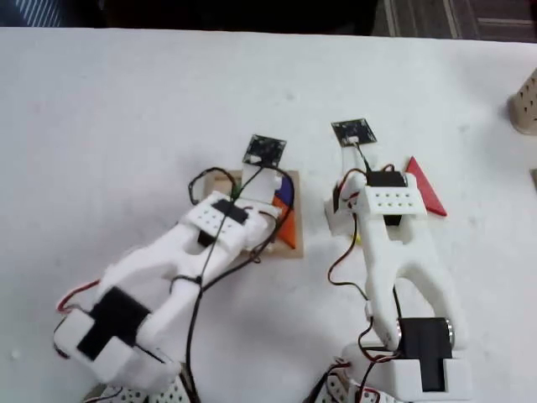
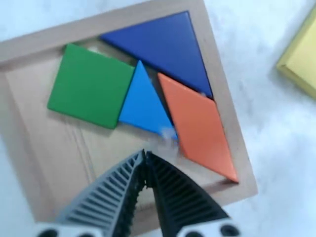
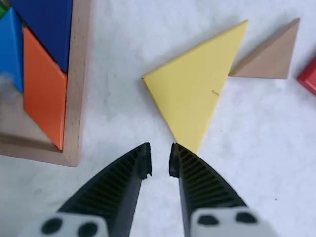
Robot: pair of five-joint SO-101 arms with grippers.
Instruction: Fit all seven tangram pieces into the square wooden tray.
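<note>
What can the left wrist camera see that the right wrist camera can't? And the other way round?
Left wrist camera's own: the whole green square and the shut left gripper. Right wrist camera's own: a plain wooden triangle, a red piece at the edge and the slightly open right gripper. Both share: the wooden tray, dark blue triangle, light blue triangle, orange parallelogram and yellow triangle.

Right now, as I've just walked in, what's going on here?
Two arms are filling a wooden tray with tangram pieces. Green square, dark blue triangle, light blue triangle and orange parallelogram are in. The left gripper hangs shut above the tray; the right gripper, open, points at the yellow triangle, near a plain wooden triangle and a red triangle.
</note>
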